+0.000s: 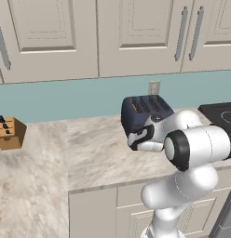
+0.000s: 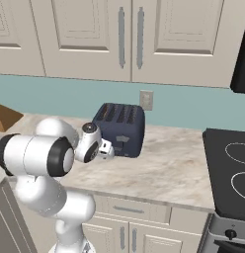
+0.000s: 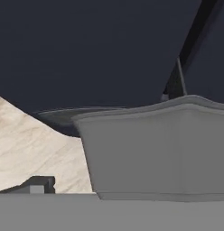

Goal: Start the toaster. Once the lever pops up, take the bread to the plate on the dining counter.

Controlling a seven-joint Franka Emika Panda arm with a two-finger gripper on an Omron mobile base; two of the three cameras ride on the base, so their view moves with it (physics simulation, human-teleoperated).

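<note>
toaster (image 2: 119,129) slots hold bread (image 1: 135,107); end effector (image 2: 110,151) at its front, opening unclear

The arm's hand covers the lower front of the toaster (image 1: 145,111), and the gripper's (image 2: 110,151) finger spacing is too small to tell.

Tan knife block (image 1: 10,133) far left on marbled counter (image 1: 98,153); wall outlet (image 2: 146,100); black cooktop (image 2: 228,173) at right.
</note>
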